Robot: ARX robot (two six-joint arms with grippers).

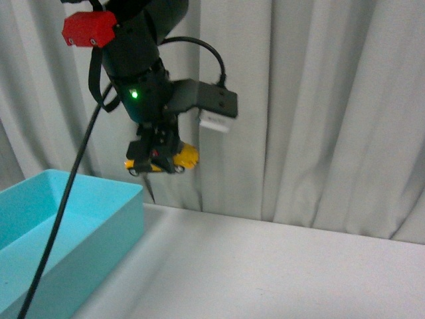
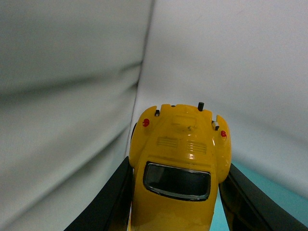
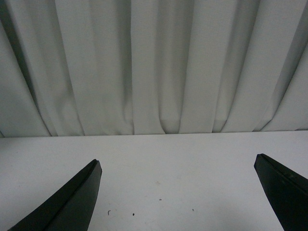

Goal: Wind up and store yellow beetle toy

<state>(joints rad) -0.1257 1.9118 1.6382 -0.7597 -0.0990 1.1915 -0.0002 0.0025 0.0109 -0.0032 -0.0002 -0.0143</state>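
The yellow beetle toy (image 1: 186,156) hangs in the air in front of the curtain, clamped in my left gripper (image 1: 158,159), which is shut on it. It hangs just beyond the teal box's (image 1: 86,226) far right corner, well above it. In the left wrist view the yellow beetle toy (image 2: 179,159) fills the middle, its dark window and red lights showing, with a black finger (image 2: 110,197) pressed against each side. My right gripper (image 3: 178,166) is open over bare white table, nothing between its fingers. The right arm is out of the front view.
The teal box is open-topped and stands at the left on the white table (image 1: 279,266). A pale pleated curtain (image 1: 319,100) closes the back. A black cable (image 1: 60,219) hangs from the left arm across the box.
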